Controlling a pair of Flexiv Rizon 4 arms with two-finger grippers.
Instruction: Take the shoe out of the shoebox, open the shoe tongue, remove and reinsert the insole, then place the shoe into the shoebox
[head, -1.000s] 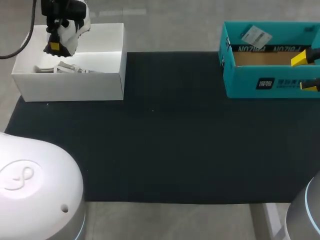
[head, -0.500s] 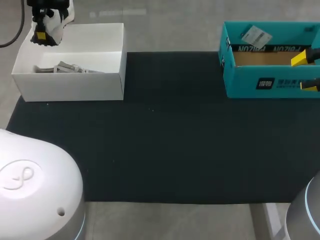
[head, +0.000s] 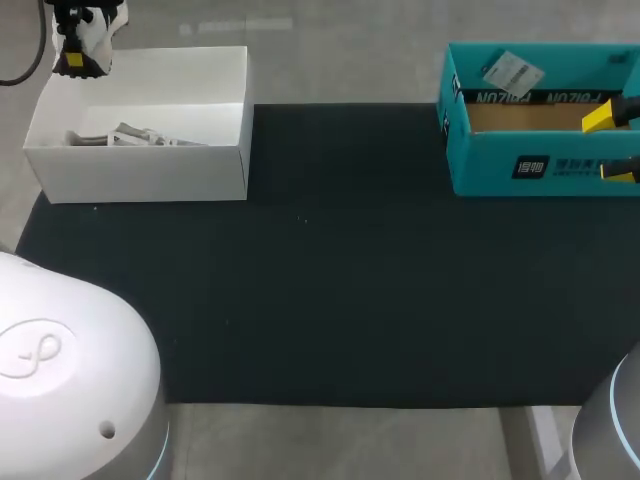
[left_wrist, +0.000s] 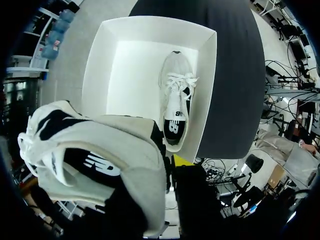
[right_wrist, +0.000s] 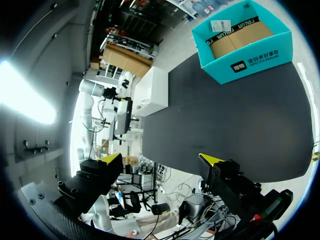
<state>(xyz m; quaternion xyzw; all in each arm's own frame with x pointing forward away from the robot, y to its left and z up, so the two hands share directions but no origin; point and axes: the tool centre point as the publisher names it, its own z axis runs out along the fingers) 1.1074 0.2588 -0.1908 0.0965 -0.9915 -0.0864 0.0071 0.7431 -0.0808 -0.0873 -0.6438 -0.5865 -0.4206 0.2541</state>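
A grey, white and black shoe (left_wrist: 95, 165) sits gripped in the fingers (left_wrist: 182, 160), high above a white box (left_wrist: 130, 75). A second shoe (left_wrist: 175, 107) lies inside the box along one wall, laces up. A dark mat (left_wrist: 240, 75) borders the box.

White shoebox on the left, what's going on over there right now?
The left gripper holds a shoe in the air over the far left corner of the white shoebox. A second shoe lies inside the box. The right gripper hangs open and empty by the teal box.
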